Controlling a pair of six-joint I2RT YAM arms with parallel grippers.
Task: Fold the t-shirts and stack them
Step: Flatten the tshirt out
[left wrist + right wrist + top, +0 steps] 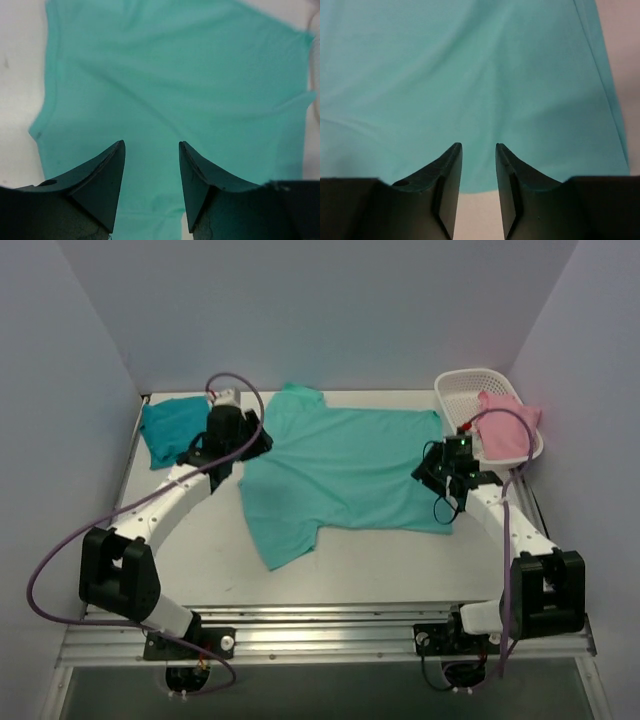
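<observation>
The light mint t-shirt [340,475] lies spread flat across the middle of the table, one sleeve toward the back and one toward the front. It fills the left wrist view [175,75] and the right wrist view [470,75]. The darker teal t-shirt [170,427] lies folded at the back left corner. My left gripper [258,435] is open and empty above the mint shirt's left edge near the collar [151,150]. My right gripper [432,472] is open and empty above the shirt's right hem [478,150].
A white plastic basket [470,390] stands at the back right with a pink cloth [505,425] draped in it. The white table [200,560] shows bare surface in front of the shirt. Grey walls close in the left, back and right.
</observation>
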